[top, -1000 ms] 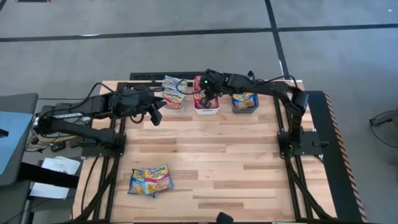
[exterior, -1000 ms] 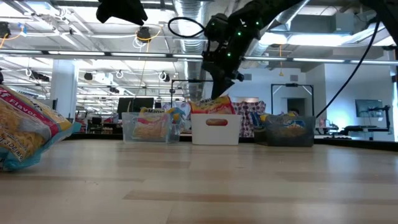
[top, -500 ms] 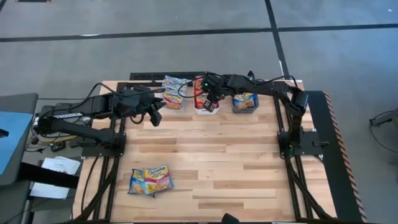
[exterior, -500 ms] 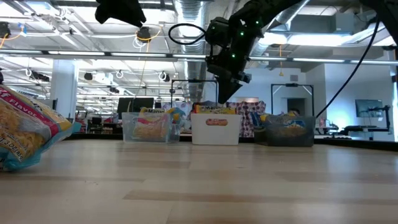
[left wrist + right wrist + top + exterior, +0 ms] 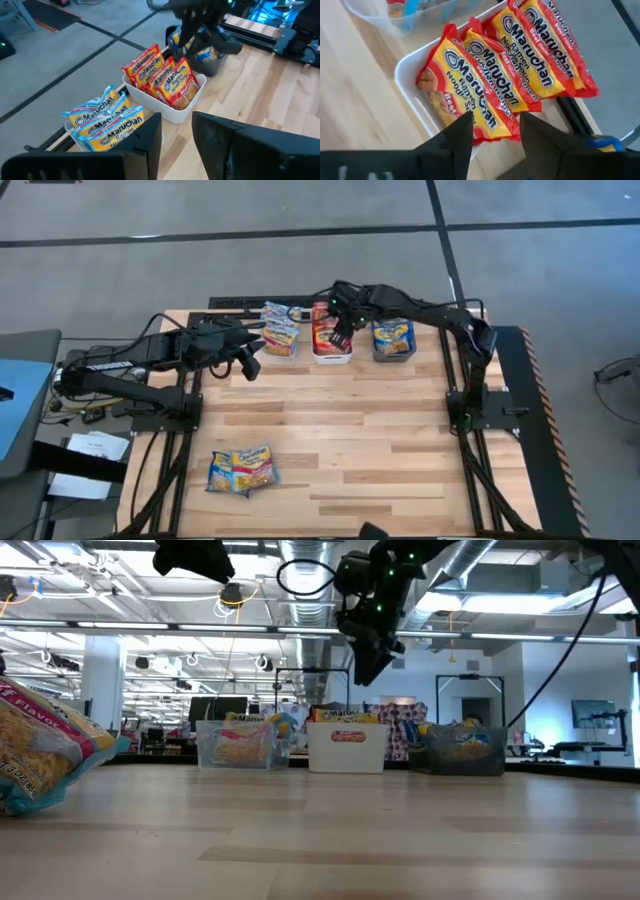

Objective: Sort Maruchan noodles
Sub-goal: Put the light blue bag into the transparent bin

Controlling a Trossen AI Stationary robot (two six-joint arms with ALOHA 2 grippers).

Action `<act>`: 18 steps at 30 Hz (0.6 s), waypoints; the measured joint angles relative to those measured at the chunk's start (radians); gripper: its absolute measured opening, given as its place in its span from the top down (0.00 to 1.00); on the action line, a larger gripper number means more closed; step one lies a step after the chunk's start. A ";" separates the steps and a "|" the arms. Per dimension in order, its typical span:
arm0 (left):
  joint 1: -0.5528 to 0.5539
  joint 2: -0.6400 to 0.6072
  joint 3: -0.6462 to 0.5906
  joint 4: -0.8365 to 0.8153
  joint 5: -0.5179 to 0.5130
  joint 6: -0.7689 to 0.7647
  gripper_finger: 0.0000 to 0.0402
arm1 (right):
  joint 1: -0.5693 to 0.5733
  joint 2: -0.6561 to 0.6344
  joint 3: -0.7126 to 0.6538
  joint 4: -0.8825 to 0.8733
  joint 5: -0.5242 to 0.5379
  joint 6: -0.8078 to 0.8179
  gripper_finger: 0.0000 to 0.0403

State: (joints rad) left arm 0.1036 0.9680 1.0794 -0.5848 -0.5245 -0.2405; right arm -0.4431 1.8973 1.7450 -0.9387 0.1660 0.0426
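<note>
Right claw (image 5: 340,320) hanging above the white bin (image 5: 333,356) at the far middle of the worktop (image 5: 380,440), fingers (image 5: 540,131) parted with a plain gap and nothing held between them. Four red-edged Maruchan noodles (image 5: 485,85) packed on edge in that bin, overlapping like tiles. Blue-accented packets (image 5: 102,122) stacked in the clear bin (image 5: 283,354) just to the left; more packets (image 5: 393,338) in the grey bin (image 5: 395,357) to the right. Two loose packets (image 5: 243,469) lying flat near the front left of the worktop, one overlapping the other, well apart from the bins.

Left claw (image 5: 250,362) hovering over bare wood near the clear bin, empty, fingers (image 5: 150,135) standing partly apart.

Handling, as a judgement: light packets, crinkly glossy film likely slippery under hard pads; dried block inside stiff but brittle, so cracking likely under a hard squeeze. Flat on wood, little edge to get under; best hold probably across the short width at mid-length, pinching both long sides, or on the crimped end seam where film alone gives. With the two overlapping, sensible to take the upper one first, from its free side, to avoid dragging the lower along. Low weight making a gentle, shallow pinch enough; a tilted grab likely to let the packet swing or slide out
</note>
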 joint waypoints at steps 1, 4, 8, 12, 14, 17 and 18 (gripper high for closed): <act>0.000 0.000 0.000 0.000 0.000 0.000 0.76 | 0.000 0.000 0.018 -0.020 -0.008 0.002 0.54; 0.000 0.000 0.000 0.000 -0.006 -0.005 0.76 | 0.005 0.000 0.059 -0.077 -0.025 0.008 0.53; 0.000 0.000 0.000 0.000 -0.004 -0.037 0.76 | 0.020 0.000 0.094 -0.113 -0.038 0.010 0.54; 0.007 0.000 0.000 -0.004 -0.003 -0.054 0.74 | 0.035 0.000 0.111 -0.151 -0.038 0.011 0.55; 0.021 0.000 0.000 -0.006 -0.003 -0.086 0.71 | 0.046 0.000 0.113 -0.170 -0.038 0.013 0.56; 0.045 0.000 0.000 -0.012 -0.011 -0.099 0.66 | 0.062 0.000 0.113 -0.196 -0.038 0.014 0.57; 0.053 0.000 0.000 -0.011 -0.018 -0.104 0.64 | 0.067 0.000 0.113 -0.203 -0.038 0.016 0.57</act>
State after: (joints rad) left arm 0.1570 0.9678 1.0794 -0.5956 -0.5429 -0.3449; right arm -0.3762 1.8969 1.8576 -1.1419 0.1284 0.0590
